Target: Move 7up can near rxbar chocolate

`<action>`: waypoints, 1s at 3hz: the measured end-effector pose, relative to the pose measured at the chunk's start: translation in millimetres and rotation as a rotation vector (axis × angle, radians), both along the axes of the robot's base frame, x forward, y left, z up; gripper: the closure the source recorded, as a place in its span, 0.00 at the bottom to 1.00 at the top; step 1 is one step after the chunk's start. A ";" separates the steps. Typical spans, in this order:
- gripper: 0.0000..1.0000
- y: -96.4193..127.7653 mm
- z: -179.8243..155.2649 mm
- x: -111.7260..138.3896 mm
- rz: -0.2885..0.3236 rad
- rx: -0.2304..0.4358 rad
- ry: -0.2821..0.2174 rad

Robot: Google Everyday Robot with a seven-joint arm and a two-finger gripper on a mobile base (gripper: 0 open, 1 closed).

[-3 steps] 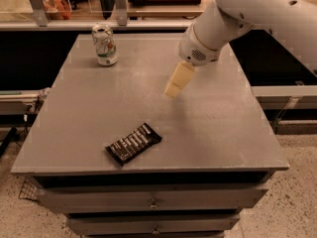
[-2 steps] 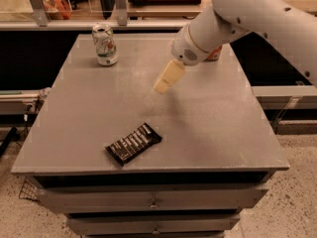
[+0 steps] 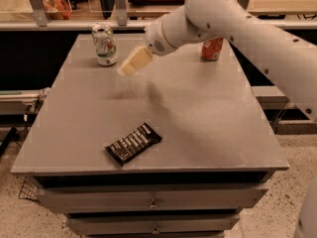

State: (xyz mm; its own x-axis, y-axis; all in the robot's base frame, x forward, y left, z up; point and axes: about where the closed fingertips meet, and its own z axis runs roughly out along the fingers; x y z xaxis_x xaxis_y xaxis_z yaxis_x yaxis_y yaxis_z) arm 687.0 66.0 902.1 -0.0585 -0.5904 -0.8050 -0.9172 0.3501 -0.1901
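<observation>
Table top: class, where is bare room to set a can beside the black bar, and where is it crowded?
Bare: right of the rxbar chocolate, toward the table's right edge, and the middle. Crowded: back edge, with 7up can, gripper hovering beside it, red can.

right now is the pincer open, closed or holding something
pincer: cannot be told whether open or closed; it hangs above the back of the table, beside the 7up can, apart from it.
</observation>
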 end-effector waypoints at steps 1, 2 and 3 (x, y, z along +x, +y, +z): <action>0.00 26.8 8.9 34.4 -0.046 0.043 -0.071; 0.00 41.4 9.9 74.2 -0.125 0.090 -0.108; 0.00 49.4 -0.7 93.8 -0.170 0.113 -0.088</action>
State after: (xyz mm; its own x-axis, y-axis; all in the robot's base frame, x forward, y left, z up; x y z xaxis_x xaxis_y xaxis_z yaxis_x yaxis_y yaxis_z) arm 780.7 115.5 901.4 -0.0760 -0.4840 -0.8718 -0.8248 0.5218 -0.2178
